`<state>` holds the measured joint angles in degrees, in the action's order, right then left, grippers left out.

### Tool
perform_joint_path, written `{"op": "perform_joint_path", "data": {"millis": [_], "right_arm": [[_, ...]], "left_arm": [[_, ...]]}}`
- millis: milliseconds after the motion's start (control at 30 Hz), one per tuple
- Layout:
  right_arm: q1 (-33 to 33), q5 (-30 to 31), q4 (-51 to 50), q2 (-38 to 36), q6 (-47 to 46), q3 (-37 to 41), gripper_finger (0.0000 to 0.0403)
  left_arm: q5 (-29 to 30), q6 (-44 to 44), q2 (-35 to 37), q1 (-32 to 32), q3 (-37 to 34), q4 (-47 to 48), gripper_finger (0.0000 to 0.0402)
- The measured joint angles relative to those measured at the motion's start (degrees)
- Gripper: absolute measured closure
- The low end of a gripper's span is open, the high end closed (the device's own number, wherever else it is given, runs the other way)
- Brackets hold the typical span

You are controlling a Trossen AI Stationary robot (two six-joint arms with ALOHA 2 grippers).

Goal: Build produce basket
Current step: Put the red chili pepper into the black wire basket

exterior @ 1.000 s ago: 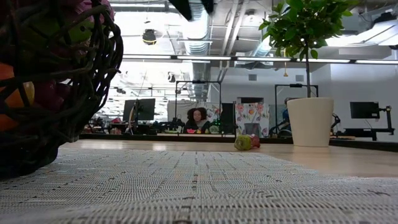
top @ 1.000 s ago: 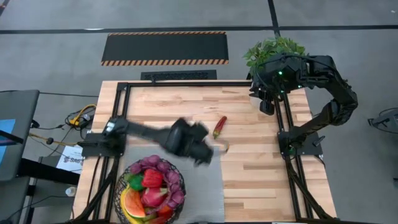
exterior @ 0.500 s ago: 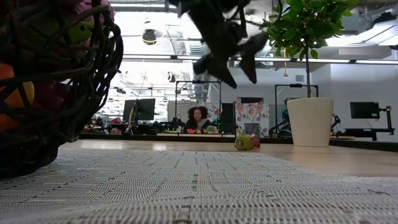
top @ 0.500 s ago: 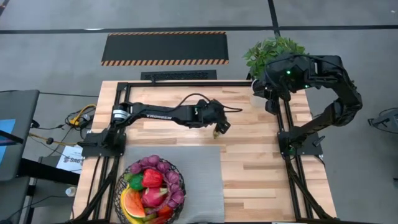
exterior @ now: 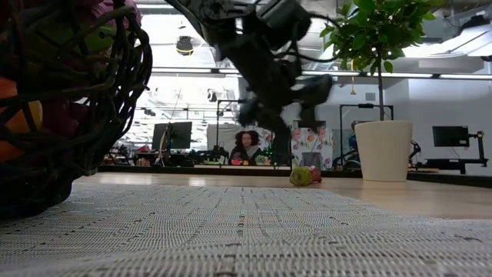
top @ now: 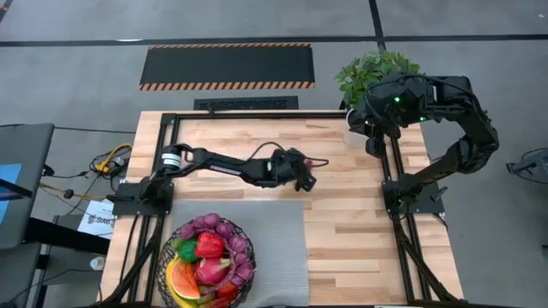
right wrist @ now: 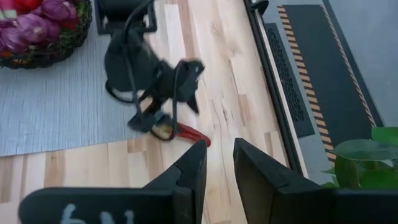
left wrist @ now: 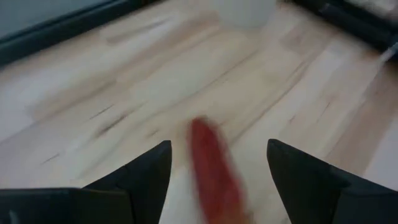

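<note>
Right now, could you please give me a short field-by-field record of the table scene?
left gripper: open, moving above the red pepper on bare wood
right gripper: parked at the table's far right corner, holding nothing
basket: near left, on the grey mat, already full of produce
plant: white pot, far right corner

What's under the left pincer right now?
A long red produce piece lies on the bare wood tabletop, below and ahead of the open fingers of the left pincer. From above, the arm covers it, so its stem end and any contact can't be confirmed.
</note>
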<state>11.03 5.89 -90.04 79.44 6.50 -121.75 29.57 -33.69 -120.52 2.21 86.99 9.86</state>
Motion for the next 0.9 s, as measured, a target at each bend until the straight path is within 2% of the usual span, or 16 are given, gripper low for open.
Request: {"op": "perform_joint_path", "data": {"millis": [67, 333, 467, 633, 767, 900], "right_arm": [[0.0, 0.0, 0.0, 0.0, 0.0, 0.0, 0.0298], [0.0, 0.0, 0.0, 0.0, 0.0, 0.0, 0.0298], [0.0, 0.1, 0.0, 0.0, 0.0, 0.0, 0.0298], [0.0, 0.1, 0.0, 0.0, 0.0, 0.0, 0.0298], [0.0, 0.1, 0.0, 0.0, 0.2, 0.0, 0.0298], [0.0, 0.1, 0.0, 0.0, 1.1, 0.0, 0.0298]], "left_arm": [[-1.1, -0.6, -1.8, -0.4, 0.8, -3.2, 0.0152], [0.0, -2.5, -9.6, -1.1, 5.3, -3.3, 0.0152], [-0.7, -6.0, -12.1, -1.0, 6.8, 0.4, 0.0152], [-0.5, -8.5, -11.9, -1.0, 7.2, 4.9, 0.0155], [-3.1, -8.7, -11.9, -0.9, 7.2, 6.1, 0.0190], [-4.7, -8.8, -11.8, -0.8, 7.2, 6.2, 0.0260]]}}
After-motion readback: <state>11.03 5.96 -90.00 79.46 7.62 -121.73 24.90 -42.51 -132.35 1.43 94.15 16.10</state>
